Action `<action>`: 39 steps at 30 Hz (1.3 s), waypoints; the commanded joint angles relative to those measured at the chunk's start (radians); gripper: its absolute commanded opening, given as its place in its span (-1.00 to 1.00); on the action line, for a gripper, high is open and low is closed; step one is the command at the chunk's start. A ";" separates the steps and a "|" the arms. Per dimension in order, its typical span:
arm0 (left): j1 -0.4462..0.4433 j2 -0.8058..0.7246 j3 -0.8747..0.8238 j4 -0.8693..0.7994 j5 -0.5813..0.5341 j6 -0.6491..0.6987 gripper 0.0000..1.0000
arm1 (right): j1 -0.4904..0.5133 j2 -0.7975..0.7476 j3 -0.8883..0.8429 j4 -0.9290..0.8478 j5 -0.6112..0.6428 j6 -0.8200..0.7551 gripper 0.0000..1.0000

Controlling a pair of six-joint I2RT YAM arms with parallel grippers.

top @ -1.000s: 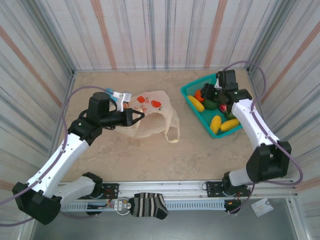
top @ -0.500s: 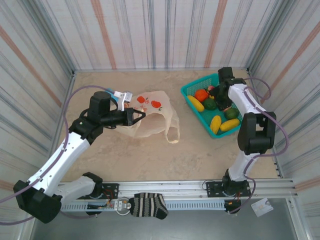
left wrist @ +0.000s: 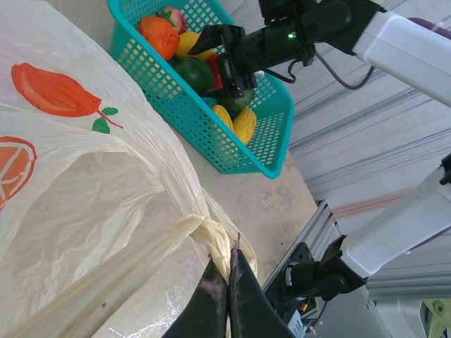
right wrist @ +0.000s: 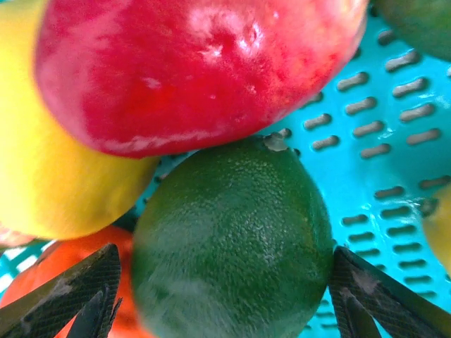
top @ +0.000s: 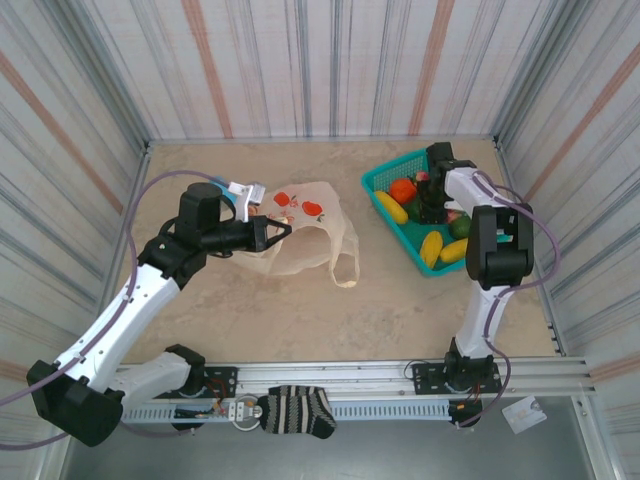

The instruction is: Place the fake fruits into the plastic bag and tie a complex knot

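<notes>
left gripper (left wrist: 227, 282): jaws pressed tight together, pinching a bunched strip of the plastic bag (left wrist: 77, 162) right at the tips. Rest of the bag spreads out ahead of the tips, crumpled & held up off the table (top: 300, 310), mouth gaping open, red-orange prints facing up. A loop handle (top: 344, 278) trails off the bag's far edge, ahead of the tips & toward the table's near side.

right gripper (right wrist: 218, 303): jaws wide apart, down inside the teal basket (right wrist: 394, 134), one finger each side of a green fruit (right wrist: 232, 239). Both tips are just beside its skin; can't tell if they touch. Not clamped, nothing held. Just ahead of the tips a red fruit (right wrist: 197, 70) rests against the green one, w/ a yellow fruit (right wrist: 63, 176) beside it & an orange fruit (right wrist: 70, 257) by one finger. All fake fruits (top: 393, 207) in sight sit in the basket, well ahead of the left gripper's tips.

Surface: beige marble-look tabletop, matte. Basket lies on it, close to the bag.

Room: walls (top: 300, 70) on 3 sides, corrugated panels w/ grey, white & rust stripes. At the near edge an aluminium rail (top: 340, 378) carries both arm bases, w/ a striped cloth (top: 295, 412) hanging at its middle.
</notes>
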 commanded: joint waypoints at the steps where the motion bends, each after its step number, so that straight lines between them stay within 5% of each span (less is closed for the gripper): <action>1: -0.011 0.007 0.016 0.002 0.019 0.032 -1.00 | -0.002 0.042 0.002 0.023 -0.007 0.056 0.55; 11: -0.011 0.014 0.012 0.005 0.007 0.032 -1.00 | -0.018 -0.015 -0.073 0.082 0.009 -0.002 0.24; 18: -0.011 0.012 0.020 -0.012 0.005 0.030 -1.00 | -0.028 -0.176 -0.113 0.134 -0.046 -0.185 0.19; 29: -0.010 -0.010 0.043 -0.061 -0.041 0.057 -1.00 | -0.002 -0.528 -0.361 0.565 -0.437 -0.613 0.06; 35: -0.011 -0.014 0.059 -0.076 -0.057 0.054 -1.00 | 0.149 -0.594 -0.300 0.563 -0.709 -0.874 0.06; 39: -0.010 -0.017 0.069 -0.087 -0.069 0.054 -1.00 | 0.333 -0.636 -0.283 0.434 -0.740 -1.072 0.06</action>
